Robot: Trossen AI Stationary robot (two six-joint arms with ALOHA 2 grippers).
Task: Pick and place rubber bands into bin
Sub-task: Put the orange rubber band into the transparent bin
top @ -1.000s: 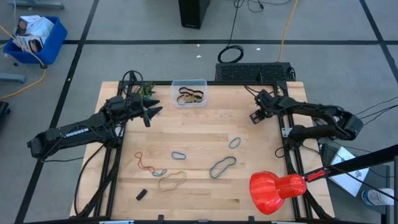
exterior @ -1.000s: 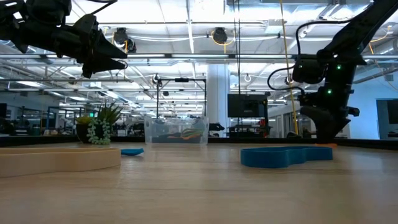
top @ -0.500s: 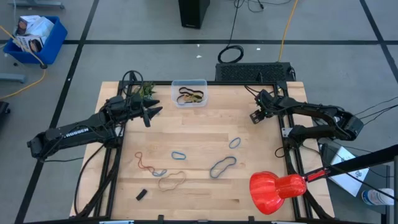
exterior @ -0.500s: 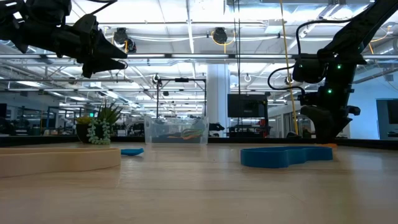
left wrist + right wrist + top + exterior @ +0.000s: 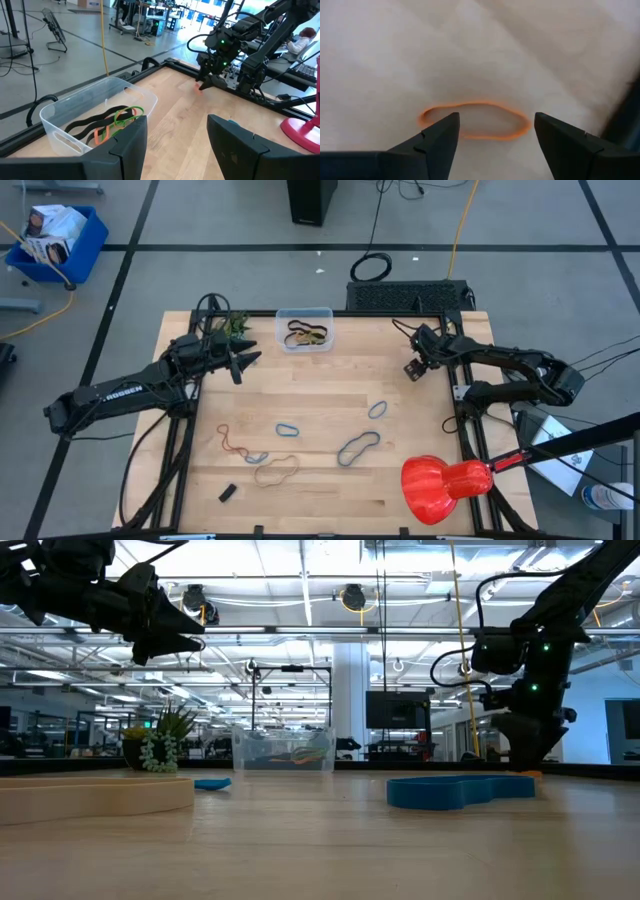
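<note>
The clear bin [image 5: 327,330] stands at the table's far edge with black, orange and green rubber bands in it; it also shows in the left wrist view [image 5: 60,107]. My left gripper [image 5: 250,360] hangs open and empty in the air left of the bin. My right gripper [image 5: 411,369] is open, pointing down near the table's far right corner. An orange rubber band [image 5: 475,120] lies flat on the wood partly between its fingers, with one end sticking out past one of them. Several loose bands lie mid-table: blue [image 5: 378,409], grey-blue [image 5: 358,447], blue [image 5: 288,428], red [image 5: 232,440], tan [image 5: 275,470].
A small black block [image 5: 228,492] lies near the front left. A red bulb-shaped object [image 5: 445,485] sits at the front right corner. A small green plant [image 5: 232,327] stands left of the bin. A dark mat [image 5: 410,295] lies beyond the far edge.
</note>
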